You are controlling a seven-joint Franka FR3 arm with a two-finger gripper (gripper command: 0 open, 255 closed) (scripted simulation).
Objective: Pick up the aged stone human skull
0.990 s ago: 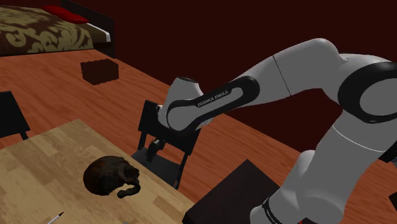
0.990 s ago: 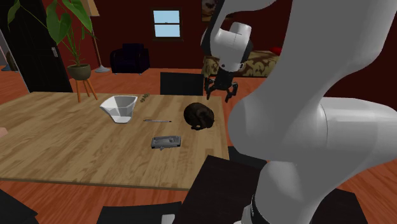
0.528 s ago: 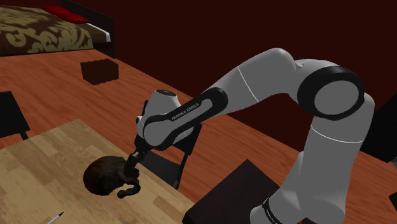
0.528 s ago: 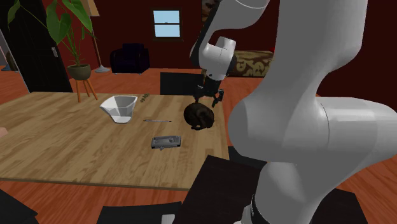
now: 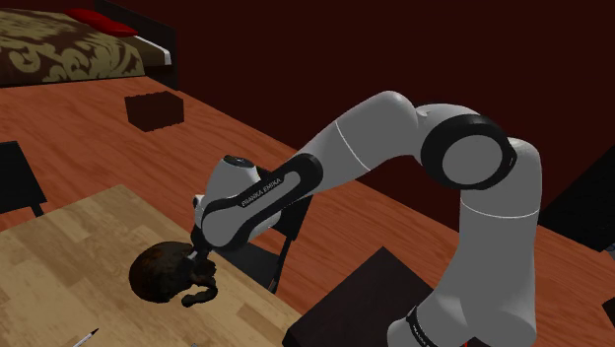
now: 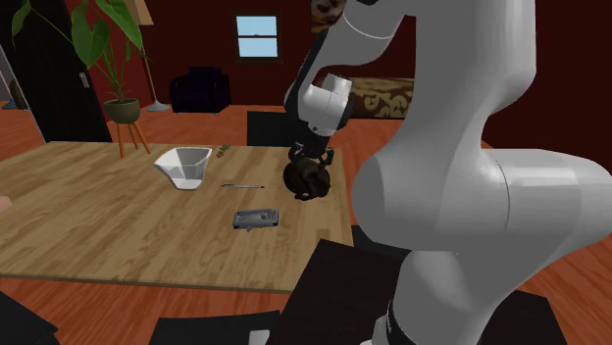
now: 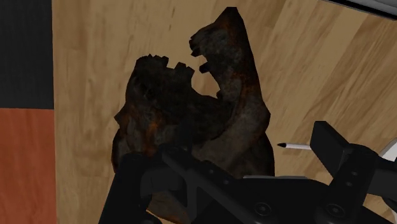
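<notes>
Off-centre above dark skull (image 5: 161, 271) on table (image 5: 69, 251), hand (image 5: 200, 259) agape.

Jaws low near the desk (image 6: 88, 211) edge. Dark skull (image 6: 307, 178) sits partly under them, blocking any way down. Dark chair (image 6: 270, 127) stands just behind, off the desk. Bare wood beyond the skull. 3 obstacles further out, well apart from the jaws: thin pen (image 6: 241, 185), white bowl (image 6: 183, 165), grey device (image 6: 256, 218).
</notes>
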